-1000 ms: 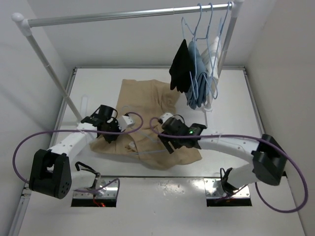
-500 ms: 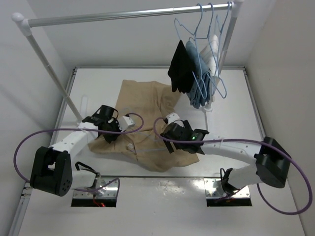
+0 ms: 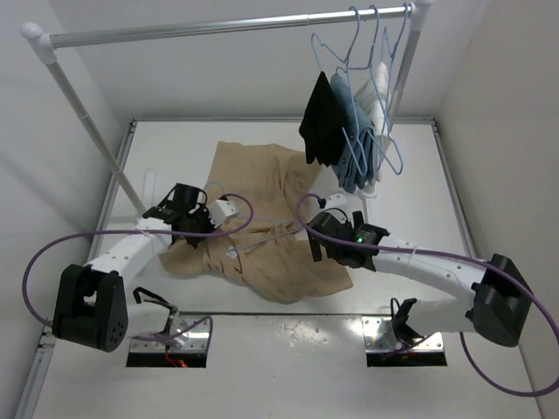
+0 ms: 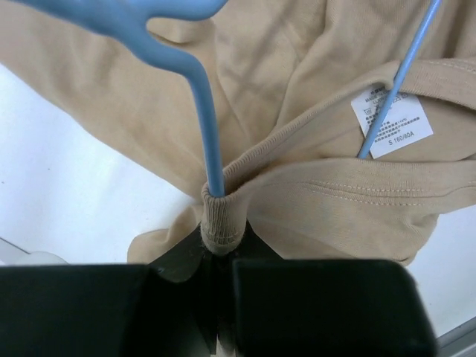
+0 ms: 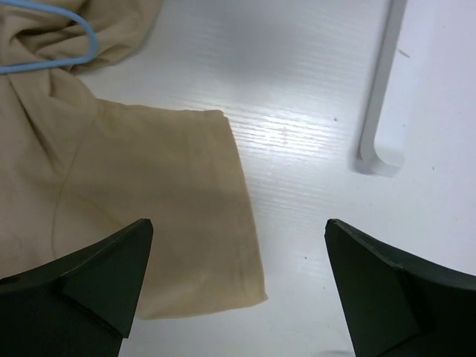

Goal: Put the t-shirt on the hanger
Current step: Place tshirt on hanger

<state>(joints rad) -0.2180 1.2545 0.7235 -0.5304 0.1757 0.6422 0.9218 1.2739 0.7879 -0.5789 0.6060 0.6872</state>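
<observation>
Clamped almost fully closed at the left end effector [image 4: 216,305], on a bunched bit of ribbed collar of the t-shirt [image 4: 335,201]; running straight down into that same pinch, one wire of the hanger [image 4: 213,134]; off to the right, a second thin wire crossing a white size label [image 4: 392,124].

Over to the right end effector [image 5: 236,238]: spread wide, gripping nothing, hovering above a free edge of cloth and bare counter [image 5: 312,97]; just beyond, a white rack foot [image 5: 375,149].

Counting from above: two end effectors, one t-shirt, one hanger down on the counter, one label, one rail [image 3: 218,25]; up on that rail, three pieces, a black garment [image 3: 319,122], a blue garment [image 3: 354,144] and a white garment [image 3: 382,100]; hangers up there too tangled to number.

As for the t-shirt: tan, plain, soft, rumpled, spread mid-counter between the two arms, collar toward the left end effector; as for the hanger: pale blue, thin, lying on the cloth, one wire vanishing into the collar fold.
</observation>
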